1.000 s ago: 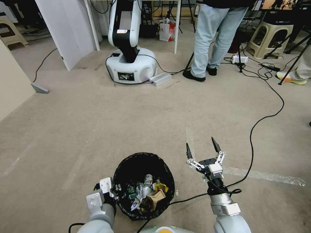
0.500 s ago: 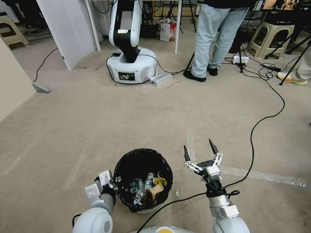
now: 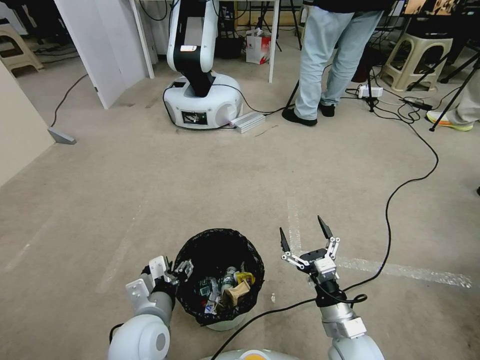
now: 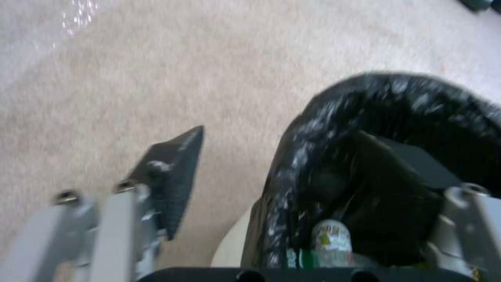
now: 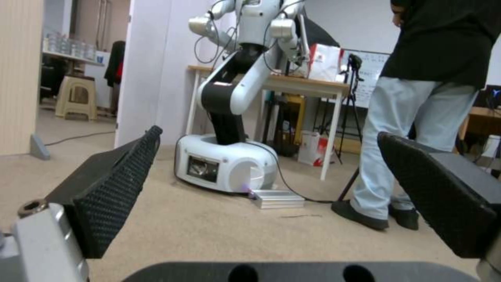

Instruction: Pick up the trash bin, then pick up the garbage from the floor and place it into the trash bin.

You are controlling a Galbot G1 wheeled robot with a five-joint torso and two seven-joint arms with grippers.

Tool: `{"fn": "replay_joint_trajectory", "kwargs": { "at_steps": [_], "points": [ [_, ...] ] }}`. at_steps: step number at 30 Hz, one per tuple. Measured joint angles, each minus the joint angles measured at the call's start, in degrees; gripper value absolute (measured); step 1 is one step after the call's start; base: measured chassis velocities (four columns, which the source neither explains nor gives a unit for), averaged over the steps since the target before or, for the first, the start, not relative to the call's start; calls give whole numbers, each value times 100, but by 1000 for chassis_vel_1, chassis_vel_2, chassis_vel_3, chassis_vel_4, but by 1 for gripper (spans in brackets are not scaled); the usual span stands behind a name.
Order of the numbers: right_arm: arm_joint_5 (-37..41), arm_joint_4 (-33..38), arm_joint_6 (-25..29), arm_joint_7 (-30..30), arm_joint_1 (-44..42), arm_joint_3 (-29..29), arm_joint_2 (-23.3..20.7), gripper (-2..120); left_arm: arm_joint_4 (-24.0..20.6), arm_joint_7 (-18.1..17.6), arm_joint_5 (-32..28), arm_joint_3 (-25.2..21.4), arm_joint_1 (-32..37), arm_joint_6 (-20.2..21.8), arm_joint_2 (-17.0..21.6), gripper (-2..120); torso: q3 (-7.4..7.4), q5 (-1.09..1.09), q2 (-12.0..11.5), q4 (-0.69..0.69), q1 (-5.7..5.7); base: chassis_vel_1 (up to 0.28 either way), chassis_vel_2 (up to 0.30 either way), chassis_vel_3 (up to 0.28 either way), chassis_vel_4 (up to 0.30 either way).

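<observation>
The trash bin point(image 3: 206, 250), a white bucket with a black liner, stands upright on the carpet right in front of me. Garbage point(image 3: 227, 290) lies inside it: a small bottle, a yellow wrapper and brown paper. My left gripper point(image 3: 181, 270) is open at the bin's left rim. In the left wrist view, the left gripper point(image 4: 282, 135) straddles the lined rim point(image 4: 313, 129), with one finger point(image 4: 175, 172) outside and apart from it and the other inside. My right gripper point(image 3: 301, 226) hovers open and empty to the right of the bin, pointing forward point(image 5: 269, 135).
A black cable point(image 3: 395, 195) runs across the carpet on the right and passes near the bin. Ahead stand another robot's white base point(image 3: 202, 102), a person's legs point(image 3: 325, 60), stools point(image 3: 417, 57) and tripods. A tiny white scrap point(image 3: 272, 298) lies beside the bin.
The bin went from tilted and held to upright on the floor. The left gripper's fingers spread apart at the rim. The right gripper drifted slightly back and left.
</observation>
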Motion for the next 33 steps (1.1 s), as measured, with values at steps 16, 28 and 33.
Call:
{"fn": "replay_joint_trajectory", "kwargs": {
  "at_steps": [16,28,33],
  "points": [
    [74,281,-93,317,-147,-6,112,100,-624,544,2637,561,1062,-2441,115,100,0,0,0,-1,0,0,0,0,0],
    [-682,962,-1126,1494,-534,-101,268,100,168,133,4120,733,1658,-4946,57,100,0,1,0,0,0,0,0,0,0],
    [-694,1027,-1148,1528,-566,-94,271,100,240,19,4184,724,1665,-5024,44,100,0,0,0,0,0,0,0,0,0]
  ]
}}
